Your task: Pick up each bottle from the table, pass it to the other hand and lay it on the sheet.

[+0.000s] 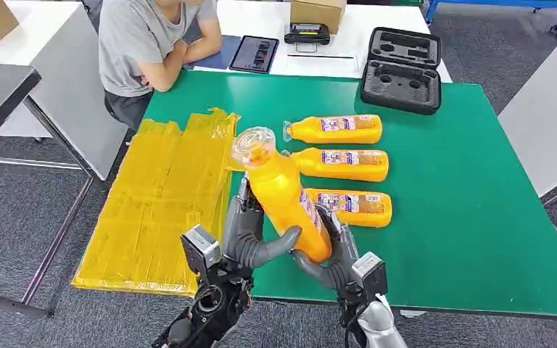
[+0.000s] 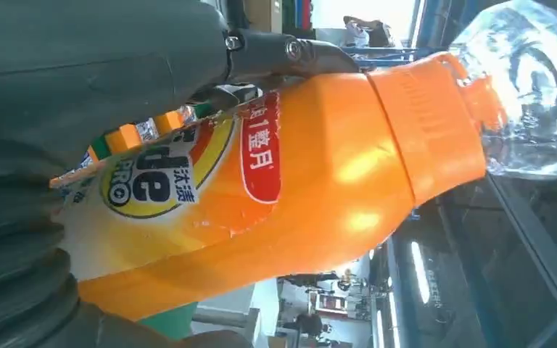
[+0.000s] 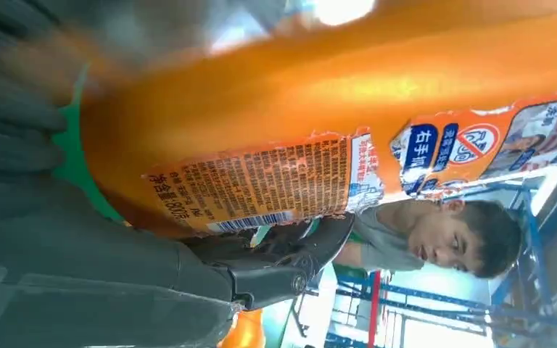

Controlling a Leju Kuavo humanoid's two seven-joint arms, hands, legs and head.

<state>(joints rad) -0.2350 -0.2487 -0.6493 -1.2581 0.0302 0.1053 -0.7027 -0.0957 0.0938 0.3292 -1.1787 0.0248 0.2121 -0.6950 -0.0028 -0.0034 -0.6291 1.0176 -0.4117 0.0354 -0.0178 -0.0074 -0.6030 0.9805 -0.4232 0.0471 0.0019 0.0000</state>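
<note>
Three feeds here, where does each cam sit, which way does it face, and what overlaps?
Head view: high on the body, looking forward and down at the green table; left hand and right hand both grip the raised orange plastic bottle.
Left wrist view: behind the left hand, facing the bottle's label side.
Right wrist view: behind the right hand, facing the bottle.
All three share the bottle.
</note>
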